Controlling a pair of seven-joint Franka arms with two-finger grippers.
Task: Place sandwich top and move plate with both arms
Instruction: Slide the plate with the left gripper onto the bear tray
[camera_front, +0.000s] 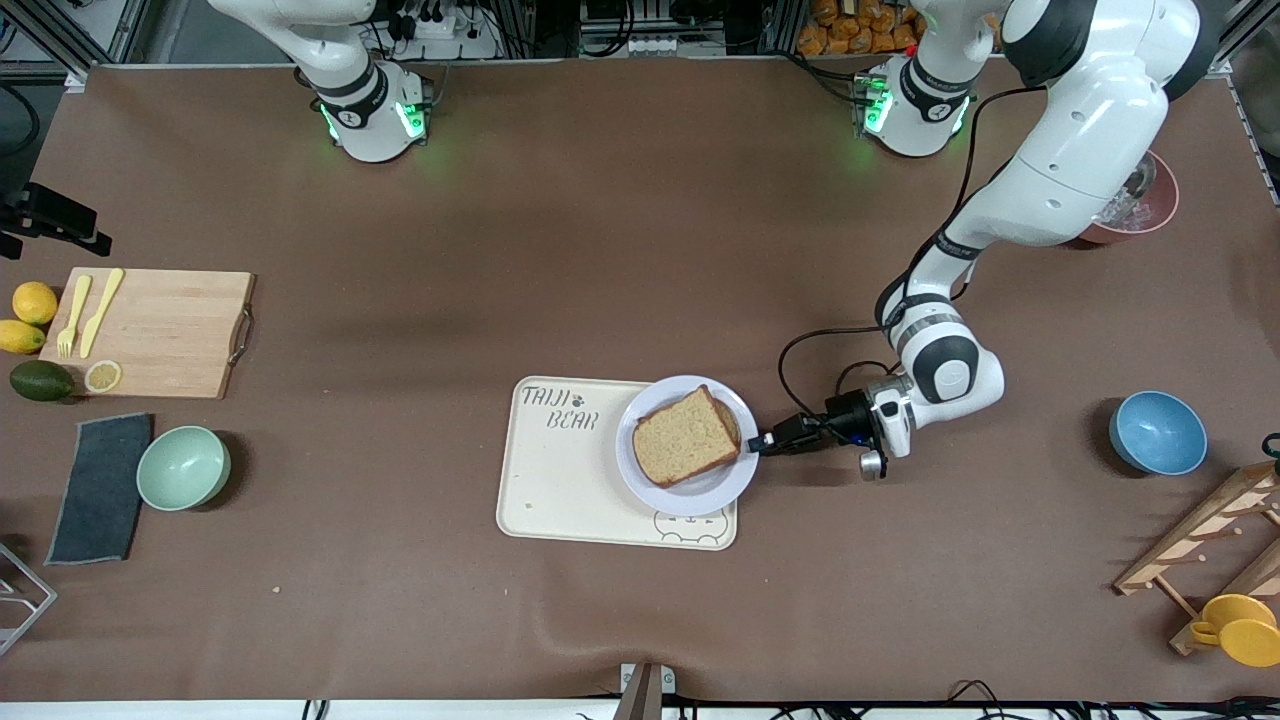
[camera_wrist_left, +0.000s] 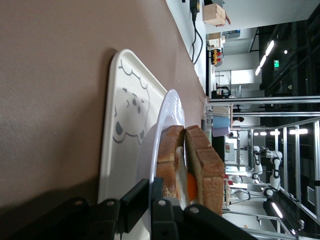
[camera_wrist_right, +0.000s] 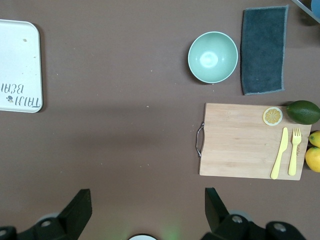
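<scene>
The sandwich top (camera_front: 686, 436), a plain brown bread slice, lies on a lower slice on the pale round plate (camera_front: 690, 495). In the left wrist view the sandwich top (camera_wrist_left: 207, 165) covers an orange egg yolk (camera_wrist_left: 191, 186). The plate is held up over the cream bear tray (camera_front: 560, 480), at the tray's end toward the left arm. My left gripper (camera_front: 757, 442) is low at the plate's rim (camera_wrist_left: 167, 107), its jaws shut on the rim from above and below. My right gripper (camera_wrist_right: 147, 195) hangs open and high over bare table, holding nothing; in the front view only that arm's base and gripper fingers show.
A wooden cutting board (camera_front: 150, 330) with yellow cutlery, a mint bowl (camera_front: 183, 467) and a dark cloth (camera_front: 100, 488) sit toward the right arm's end. A blue bowl (camera_front: 1157, 432), a wooden rack (camera_front: 1210, 540) and a pink bowl (camera_front: 1150, 205) sit toward the left arm's end.
</scene>
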